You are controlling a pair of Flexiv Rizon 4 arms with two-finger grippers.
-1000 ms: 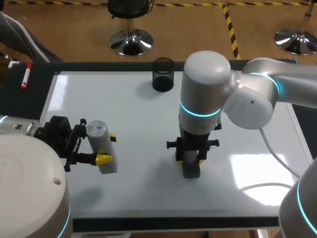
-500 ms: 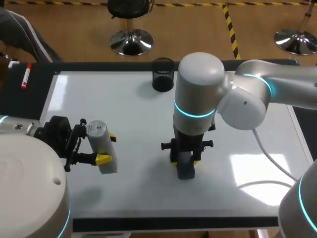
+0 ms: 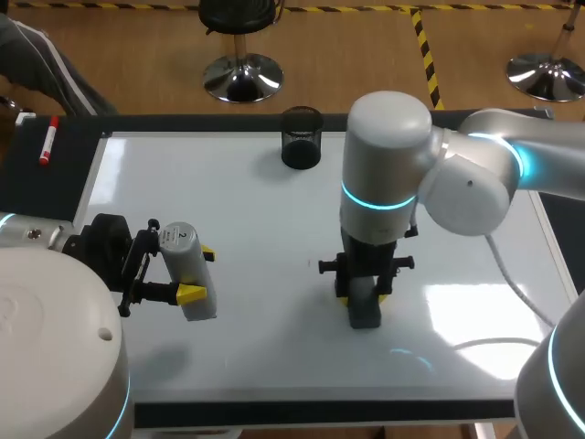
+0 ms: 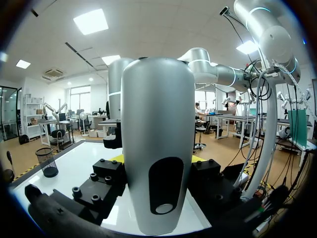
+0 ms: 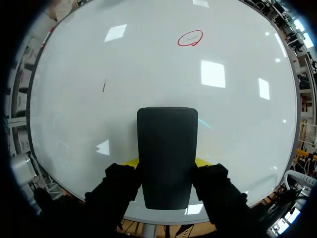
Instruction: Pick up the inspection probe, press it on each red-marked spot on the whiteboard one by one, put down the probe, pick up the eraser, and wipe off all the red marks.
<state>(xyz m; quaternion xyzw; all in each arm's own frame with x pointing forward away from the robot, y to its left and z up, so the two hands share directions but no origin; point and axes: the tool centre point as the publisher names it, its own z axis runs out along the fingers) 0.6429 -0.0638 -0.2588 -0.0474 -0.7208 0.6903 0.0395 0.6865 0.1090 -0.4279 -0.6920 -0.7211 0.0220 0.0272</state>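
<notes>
Your right tool is clamped on the dark eraser, which points end-down at the whiteboard near its front middle; contact can't be told. A red ring lies well ahead of the eraser. Your left tool grips the silver inspection probe over the board's left side.

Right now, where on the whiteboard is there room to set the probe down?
Bare: the stretch between the black cup and the probe, and the near strip between probe and eraser. Crowded: the middle, around the right gripper.
</notes>
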